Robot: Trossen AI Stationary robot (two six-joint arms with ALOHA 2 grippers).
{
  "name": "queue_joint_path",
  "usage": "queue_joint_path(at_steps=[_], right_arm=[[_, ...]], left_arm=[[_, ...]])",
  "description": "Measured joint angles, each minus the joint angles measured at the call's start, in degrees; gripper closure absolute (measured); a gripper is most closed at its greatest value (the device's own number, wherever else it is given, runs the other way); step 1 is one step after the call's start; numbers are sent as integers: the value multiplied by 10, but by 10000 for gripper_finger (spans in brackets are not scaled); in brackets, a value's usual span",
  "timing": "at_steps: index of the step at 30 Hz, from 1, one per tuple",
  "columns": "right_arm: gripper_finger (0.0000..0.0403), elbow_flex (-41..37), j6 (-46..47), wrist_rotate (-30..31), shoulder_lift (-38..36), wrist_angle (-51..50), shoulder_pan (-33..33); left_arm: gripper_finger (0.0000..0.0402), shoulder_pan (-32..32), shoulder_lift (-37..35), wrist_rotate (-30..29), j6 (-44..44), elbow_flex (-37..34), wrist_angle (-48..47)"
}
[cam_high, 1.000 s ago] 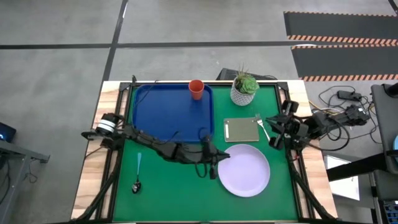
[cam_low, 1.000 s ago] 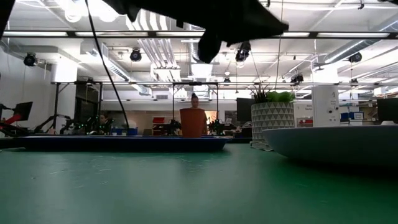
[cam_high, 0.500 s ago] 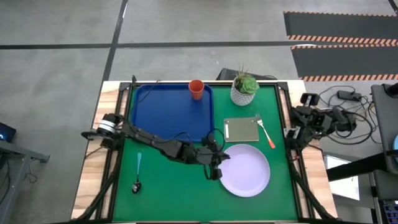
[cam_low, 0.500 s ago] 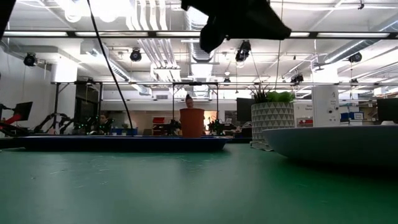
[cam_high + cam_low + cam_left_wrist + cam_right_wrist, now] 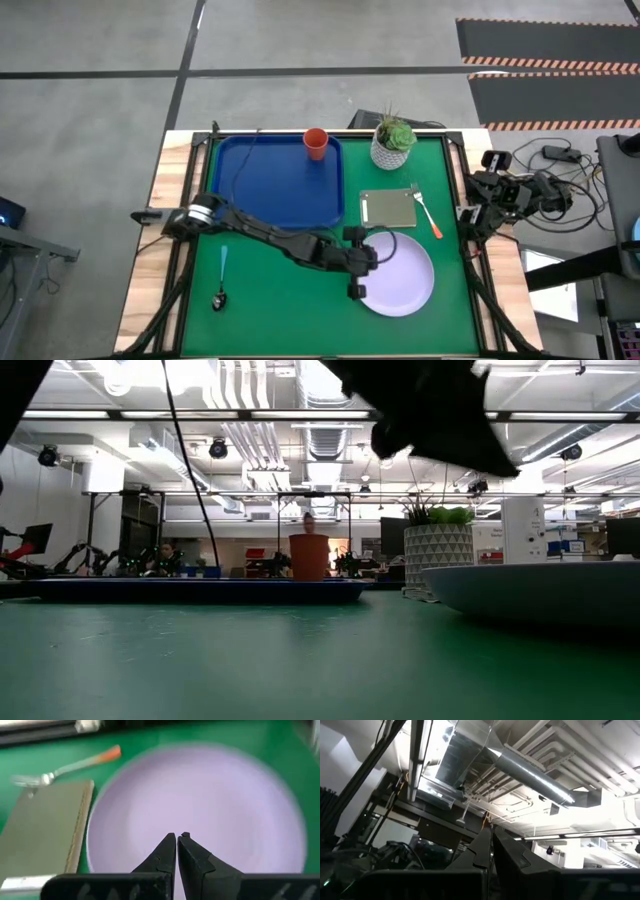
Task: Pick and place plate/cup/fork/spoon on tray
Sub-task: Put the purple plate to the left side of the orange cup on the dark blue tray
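Observation:
The pale lavender plate (image 5: 400,275) lies flat on the green mat at the near right and fills the left wrist view (image 5: 215,795). My left gripper (image 5: 368,263) is shut and empty; it hovers above the plate's left part (image 5: 177,836) and is dark at the top of the low view (image 5: 440,420). The orange-red cup (image 5: 315,142) stands in the blue tray's (image 5: 265,185) far right corner. The orange-handled fork (image 5: 427,212) lies right of the pad. The blue-handled spoon (image 5: 221,275) lies at the near left. My right gripper (image 5: 491,831) is shut at the table's right edge (image 5: 478,195), pointing up.
A grey-green square pad (image 5: 388,208) lies right of the tray, beyond the plate. A white pot with a green plant (image 5: 394,142) stands at the far right. My left arm stretches across the mat near the tray's near edge. Bare green mat lies along the near edge.
My left gripper has gone toward the table's right edge, from beside the plate's left rim to above its left part, still shut. My right arm has drawn back from the fork to the table's right edge; the fork lies beside the pad.

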Motion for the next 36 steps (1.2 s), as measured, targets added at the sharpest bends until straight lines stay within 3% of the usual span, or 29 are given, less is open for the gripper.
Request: queue_joint_path(at_steps=[4,9,18,22,30,36], right_arm=[[394,0,2,0,1,0,0],[394,0,9,3,0,-4,0],[394,0,10,4,1,-10,0],[394,0,19,4,1,-10,0],[394,0,25,4,1,-13,0],[394,0,25,4,1,-16,0]], left_arm=[[402,-2,6,18,16,-4,-59],[402,-6,-6,109,1,-8,-62],[398,-37,-6,130,49,-16,-43],[364,-39,-6,134,70,-29,-1],[257,-39,-4,154,69,-39,9],[244,-33,-4,183,76,-99,136]])
